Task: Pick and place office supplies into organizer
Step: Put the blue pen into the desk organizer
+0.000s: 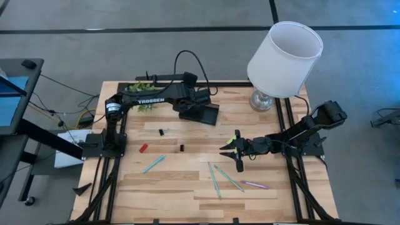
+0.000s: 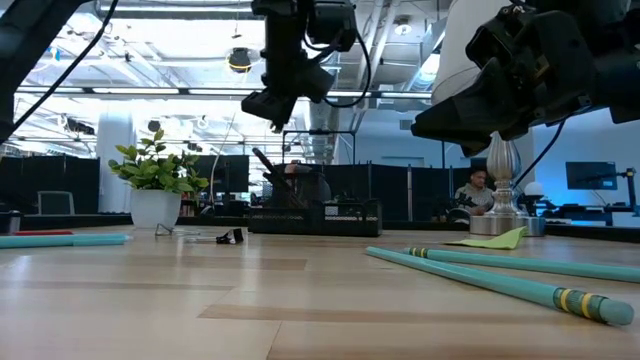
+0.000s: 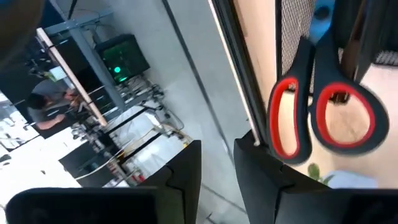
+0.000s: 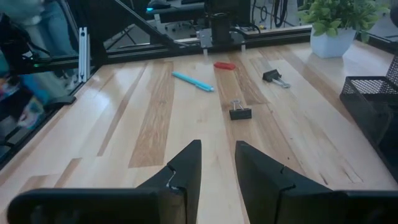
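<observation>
left gripper (image 1: 201, 106) hangs over the black organizer (image 1: 209, 114) at the back of the table (image 1: 181, 187), fingers slightly apart and gripping nothing. red-handled scissors (image 3: 323, 109) stand in the organizer's mesh. right gripper (image 1: 235, 150) hovers mid-table, fingers slightly apart, empty. teal pens (image 1: 220, 178) lie loose up front.
</observation>
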Robot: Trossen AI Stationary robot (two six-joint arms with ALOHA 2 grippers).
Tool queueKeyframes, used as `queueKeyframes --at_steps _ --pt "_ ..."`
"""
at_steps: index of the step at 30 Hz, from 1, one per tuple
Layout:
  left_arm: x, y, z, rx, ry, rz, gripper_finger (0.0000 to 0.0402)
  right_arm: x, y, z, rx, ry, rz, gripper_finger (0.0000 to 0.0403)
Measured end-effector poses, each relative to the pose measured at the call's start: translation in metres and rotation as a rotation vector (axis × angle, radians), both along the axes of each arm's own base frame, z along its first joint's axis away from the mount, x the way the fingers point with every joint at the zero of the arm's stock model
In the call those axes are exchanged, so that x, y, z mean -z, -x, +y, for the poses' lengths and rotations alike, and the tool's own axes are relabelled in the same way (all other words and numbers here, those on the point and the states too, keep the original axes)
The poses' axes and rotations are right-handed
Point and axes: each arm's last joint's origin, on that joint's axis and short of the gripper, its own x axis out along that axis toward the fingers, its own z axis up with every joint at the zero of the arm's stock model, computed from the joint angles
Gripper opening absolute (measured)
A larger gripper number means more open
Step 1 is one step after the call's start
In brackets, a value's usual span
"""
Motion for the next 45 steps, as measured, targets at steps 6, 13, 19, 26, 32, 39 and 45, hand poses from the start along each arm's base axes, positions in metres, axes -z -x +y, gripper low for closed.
queueKeyframes --at_steps 6,13,19,26,32,39,45 --pt "-0.032 0.008 -0.008 -0.098 0.140 -0.126 0.0091 0.000 0.000 0.000 0.000 0.000 0.000 0.0093" --pt "-0.088 0.023 -0.016 -0.188 0.288 -0.358 0.0091 0.000 0.000 0.000 0.000 0.002 -0.001 0.0093" --pt "-0.122 0.049 -0.027 -0.172 0.416 -0.498 0.0091 0.000 0.001 0.004 -0.016 0.001 0.000 0.0093" --pt "-0.139 0.083 -0.045 -0.205 0.498 -0.597 0.0091 0.000 0.005 0.015 -0.065 -0.001 -0.001 0.0093" --pt "-0.124 0.111 -0.073 -0.236 0.523 -0.574 0.0091 0.000 0.009 0.023 -0.024 -0.012 -0.007 0.0093" --pt "-0.070 0.141 -0.107 -0.188 0.590 -0.616 0.0091 -0.001 0.011 0.027 0.058 -0.033 -0.018 0.0093" --pt "-0.009 0.172 -0.129 -0.198 0.734 -0.711 0.0091 -0.001 0.011 0.027 0.064 -0.042 -0.019 0.0093"
